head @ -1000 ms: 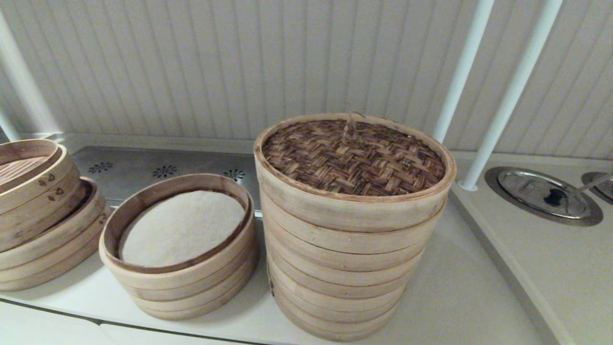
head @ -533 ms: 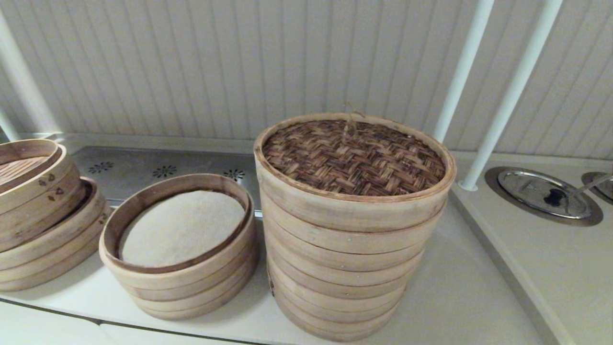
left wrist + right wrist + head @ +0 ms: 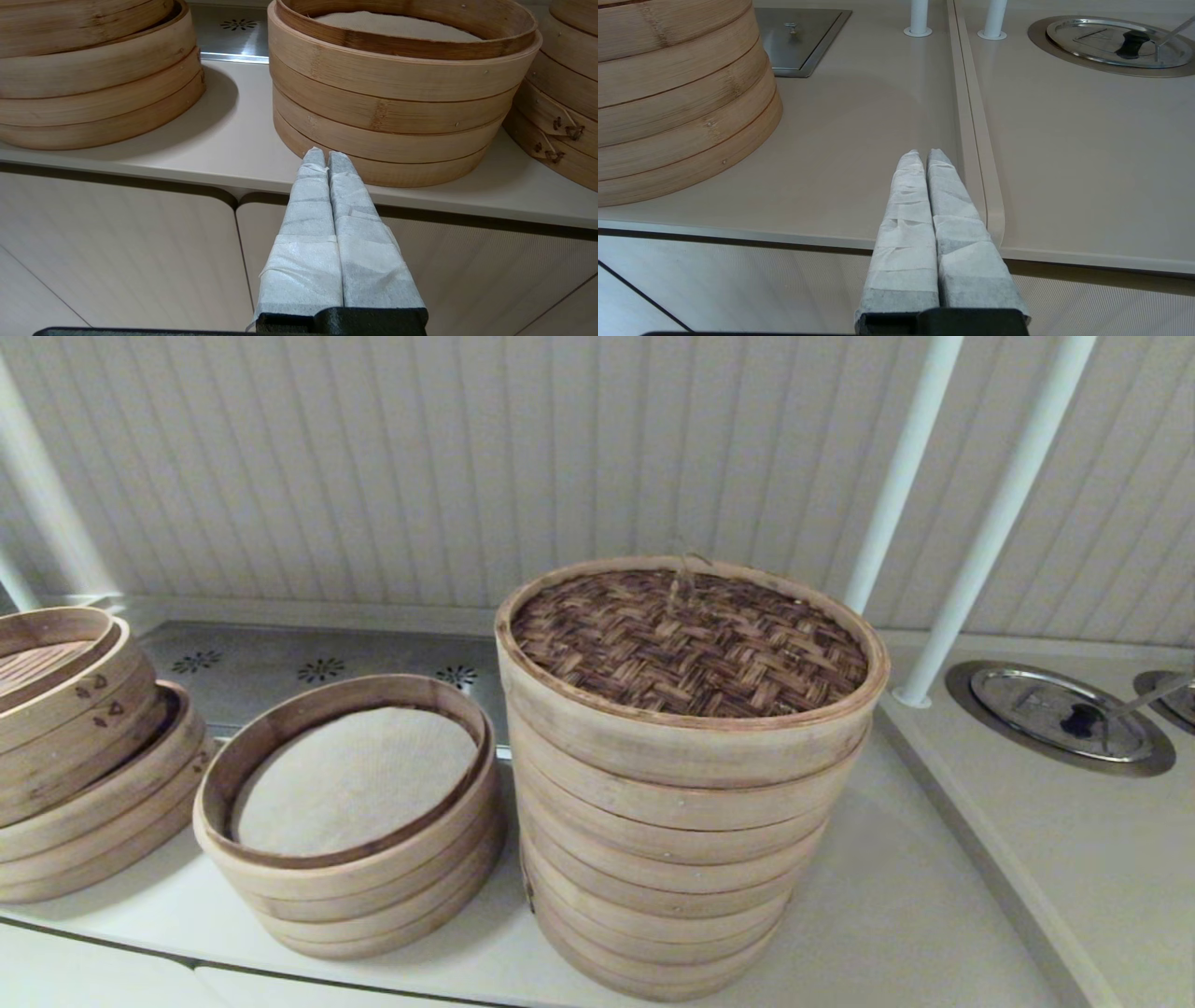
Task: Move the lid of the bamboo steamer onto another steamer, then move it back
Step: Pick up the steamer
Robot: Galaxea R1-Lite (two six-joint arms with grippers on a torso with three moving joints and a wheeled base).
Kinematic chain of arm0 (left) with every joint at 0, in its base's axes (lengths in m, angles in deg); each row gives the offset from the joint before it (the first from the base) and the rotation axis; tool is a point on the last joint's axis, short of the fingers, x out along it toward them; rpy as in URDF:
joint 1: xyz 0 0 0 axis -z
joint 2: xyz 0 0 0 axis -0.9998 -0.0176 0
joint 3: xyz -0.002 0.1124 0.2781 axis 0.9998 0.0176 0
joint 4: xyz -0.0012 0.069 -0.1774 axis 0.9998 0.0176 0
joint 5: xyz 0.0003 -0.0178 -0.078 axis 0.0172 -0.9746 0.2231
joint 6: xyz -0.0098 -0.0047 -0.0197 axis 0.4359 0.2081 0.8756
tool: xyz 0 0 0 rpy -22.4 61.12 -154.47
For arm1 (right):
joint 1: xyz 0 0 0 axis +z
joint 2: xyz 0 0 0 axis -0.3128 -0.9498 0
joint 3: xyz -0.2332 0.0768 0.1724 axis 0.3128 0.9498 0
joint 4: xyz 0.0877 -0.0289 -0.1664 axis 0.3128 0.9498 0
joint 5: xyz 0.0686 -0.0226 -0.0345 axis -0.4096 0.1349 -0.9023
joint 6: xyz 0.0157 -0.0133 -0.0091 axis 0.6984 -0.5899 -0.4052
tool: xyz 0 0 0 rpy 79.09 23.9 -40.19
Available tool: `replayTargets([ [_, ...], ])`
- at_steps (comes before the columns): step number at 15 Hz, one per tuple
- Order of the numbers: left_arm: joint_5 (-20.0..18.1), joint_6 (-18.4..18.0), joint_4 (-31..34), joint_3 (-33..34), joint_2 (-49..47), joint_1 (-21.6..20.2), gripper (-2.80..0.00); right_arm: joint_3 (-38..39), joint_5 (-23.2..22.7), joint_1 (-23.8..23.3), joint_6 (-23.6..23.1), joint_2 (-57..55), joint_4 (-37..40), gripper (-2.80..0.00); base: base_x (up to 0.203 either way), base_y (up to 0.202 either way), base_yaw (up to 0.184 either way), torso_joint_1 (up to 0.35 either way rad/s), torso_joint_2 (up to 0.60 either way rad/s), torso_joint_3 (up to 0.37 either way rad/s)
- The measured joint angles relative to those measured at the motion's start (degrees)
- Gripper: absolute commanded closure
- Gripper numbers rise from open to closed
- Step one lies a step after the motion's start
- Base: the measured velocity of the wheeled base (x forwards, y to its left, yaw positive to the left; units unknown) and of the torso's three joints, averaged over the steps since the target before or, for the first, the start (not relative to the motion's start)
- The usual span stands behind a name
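Pale counter (image 3: 896, 915) before a ribbed wall: three steamer stacks. Lid (image 3: 689, 639) atop the tallest stack (image 3: 672, 840), at right. Middle stack (image 3: 350, 821) open, white cloth inside; left stack (image 3: 84, 756) tilted. Two white poles (image 3: 896, 485). Left gripper (image 3: 322, 156) and right gripper (image 3: 923, 156) at the counter's front edge, both pressed together, empty.

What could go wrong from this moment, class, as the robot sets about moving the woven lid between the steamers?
1. The bamboo steamer lid sits high on the tallest stack, whose rings look slightly offset; a sideways pull might shift them.
2. Both the left pincer and the right pincer are shut, low at the counter's front edge; rising, they might clip it.
3. The cloth-lined steamer stands close beside the tall stack, so a low carry could catch its rim.
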Motion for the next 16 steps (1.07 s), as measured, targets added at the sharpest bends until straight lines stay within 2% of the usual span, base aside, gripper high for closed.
replayTargets([
  [11, 0.02, -0.01, 0.01, 0.0, 0.0, 0.0, 0.0, 0.0, 0.0, 0.0, 0.09, 0.0, -0.02, 0.0, 0.0, 0.0, 0.0, 0.003, 0.0, -0.004],
  [16, 0.02, 0.02, 0.07, 0.0, 0.0, 0.0, 0.0, 0.0, 0.0, 0.02, 0.06, 0.0, -0.02, 0.0, 0.0, 0.0, 0.0, 0.145, -0.32, -0.178],
])
